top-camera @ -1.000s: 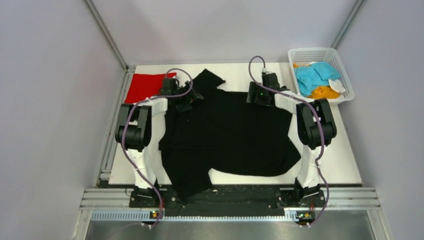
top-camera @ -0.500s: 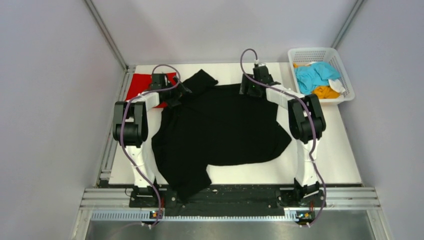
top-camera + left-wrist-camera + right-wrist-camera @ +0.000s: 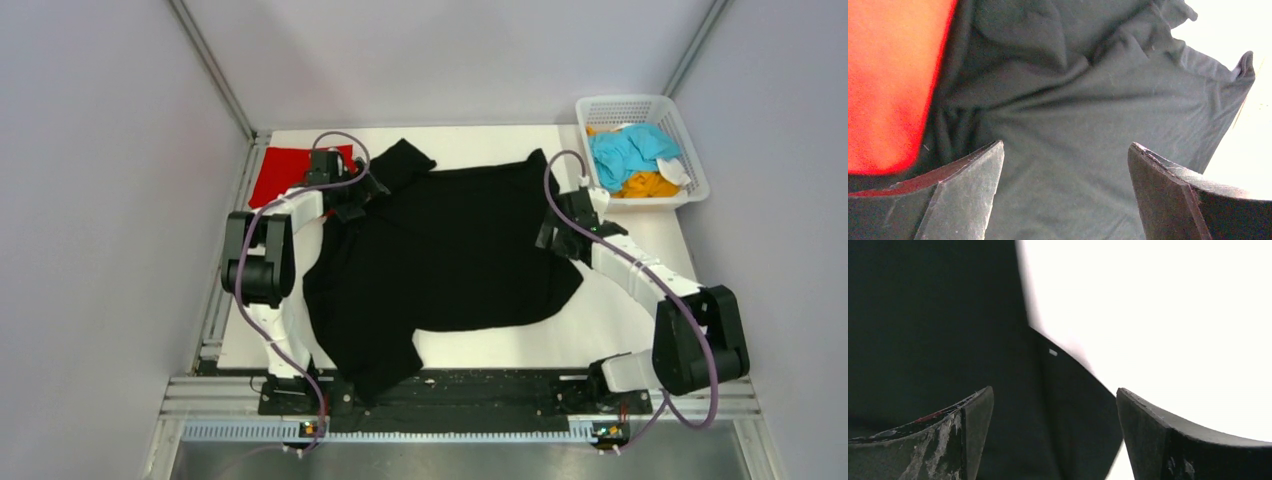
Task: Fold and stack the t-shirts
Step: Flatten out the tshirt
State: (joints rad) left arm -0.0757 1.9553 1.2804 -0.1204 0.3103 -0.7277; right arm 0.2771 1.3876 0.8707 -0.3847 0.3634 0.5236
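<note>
Lying at the table's (image 3: 660, 320) far left corner, the red t-shirt (image 3: 283, 175) is just beside the left gripper (image 3: 1064, 150), whose jaws stand wide apart and empty over the black t-shirt (image 3: 450, 250). That shirt spreads across the middle, spilling over the near edge. The right gripper (image 3: 1054, 390), likewise agape and empty, hovers at its right side. The light blue t-shirt (image 3: 630, 150) and orange t-shirt (image 3: 648, 185) lie in the basket (image 3: 625, 103) at the far right corner.
</note>
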